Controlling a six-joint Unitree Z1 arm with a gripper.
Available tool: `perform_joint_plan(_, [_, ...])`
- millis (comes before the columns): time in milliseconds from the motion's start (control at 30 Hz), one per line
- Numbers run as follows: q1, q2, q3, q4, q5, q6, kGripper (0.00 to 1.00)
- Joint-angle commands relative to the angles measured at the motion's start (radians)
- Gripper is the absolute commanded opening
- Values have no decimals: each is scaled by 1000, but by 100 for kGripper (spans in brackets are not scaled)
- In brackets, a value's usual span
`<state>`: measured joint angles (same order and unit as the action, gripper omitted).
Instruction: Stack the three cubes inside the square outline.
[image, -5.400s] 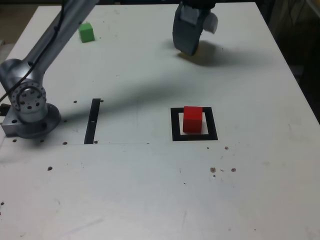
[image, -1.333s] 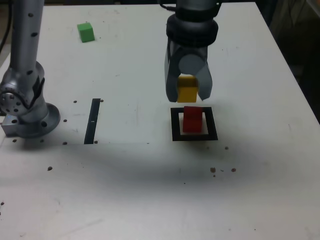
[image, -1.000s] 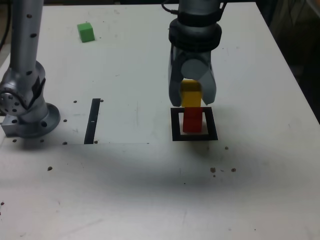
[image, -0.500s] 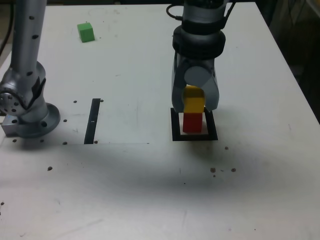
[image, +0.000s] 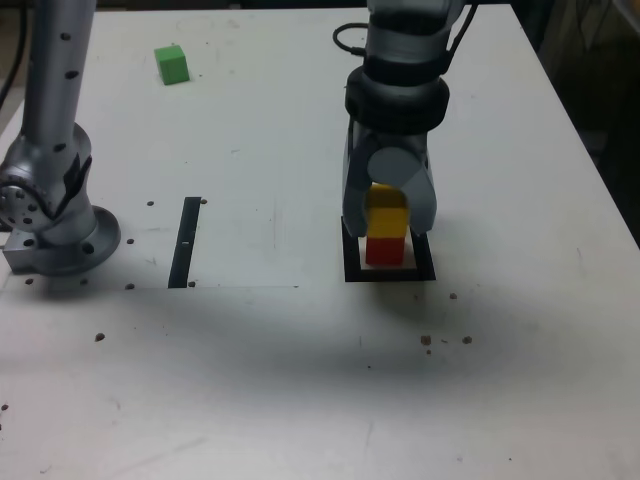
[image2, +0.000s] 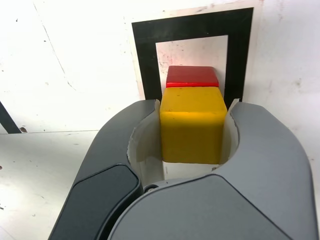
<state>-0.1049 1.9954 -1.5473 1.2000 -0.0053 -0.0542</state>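
Two cubes are sitting stacked inside the outline (image: 351, 262): yellow cube (image: 386, 219) on red cube (image: 385, 250), gripper (image: 389, 218) straddling the top one. In the wrist view the fingers (image2: 143, 137) are pressing both sides of the yellow cube, pads flush against its faces, so it is reading as clamped, though a slight loosening cannot be ruled out. Green cube (image: 172, 64) is lying well apart near the far corner of the table (image: 300, 380), on the exterior view's left.

Risks, as a judgement: the yellow cube is looking a bit offset toward the camera over the red one in the wrist view, so an uneven release could be tipping it off. Pads dragging on lift could be pulling it sideways, or nudging the red cube onto the black border. A third cube on a skewed pair is likely toppling everything.

Cubes are plain, matte, sharp-edged, equal in size. Outline is flat, with a thick black border and pale scuffed centre. Fingers are smooth grey, curved shells with pale liners. Table is white, speckled with dark marks, a narrow black strip (image: 186, 241) lying nearby.
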Motion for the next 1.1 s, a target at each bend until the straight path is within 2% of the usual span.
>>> perform_joint_plan(0, [-2,1,12,-7,-4,1,87])
perform_joint_plan(67, [-2,0,21,-10,-7,1,96])
perform_joint_plan(133, [-2,-1,26,-11,-9,-1,98])
perform_joint_plan(333, [-2,-11,27,-12,-4,-6,99])
perform_joint_plan(633, [8,-88,25,1,52,-36,99])
perform_joint_plan(767, [53,-122,23,28,66,-45,99])
perform_joint_plan(1067, [210,-148,23,102,68,-55,99])
